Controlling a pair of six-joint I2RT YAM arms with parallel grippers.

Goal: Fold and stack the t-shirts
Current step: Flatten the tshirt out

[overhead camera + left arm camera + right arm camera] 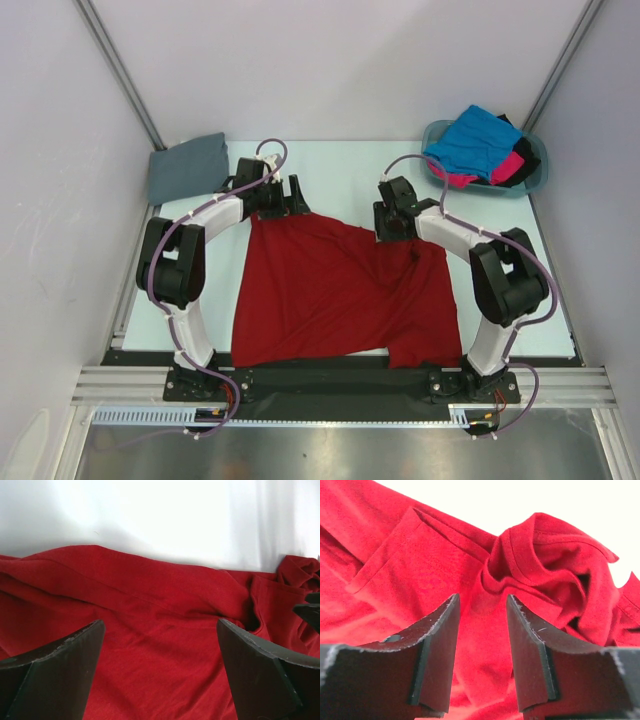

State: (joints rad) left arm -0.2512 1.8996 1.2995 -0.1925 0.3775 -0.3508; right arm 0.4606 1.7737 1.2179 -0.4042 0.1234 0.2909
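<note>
Grey shirt [187, 165] folded aside; red shirt [340, 290] flat, unfolded (left hand [295, 197] wide, right hand [392, 228] part-spread, neither gripping); rest wait in basket [537, 172].

- The deep red t-shirt [335, 290] lies spread across the centre of the top view on the tabletop [340, 170]. It is mostly flat but rumpled, with its upper right part bunched up.
- In the right wrist view its collar [545, 555] is crumpled into thick folds at centre right.
- The grey t-shirt [188, 165] sits folded at upper left.
- The blue t-shirt [475, 140] is heaped loosely on top in the basket [541, 160] at upper right.
- The pink t-shirt [512, 165] and the black t-shirt [524, 152] are crumpled beneath it.
</note>
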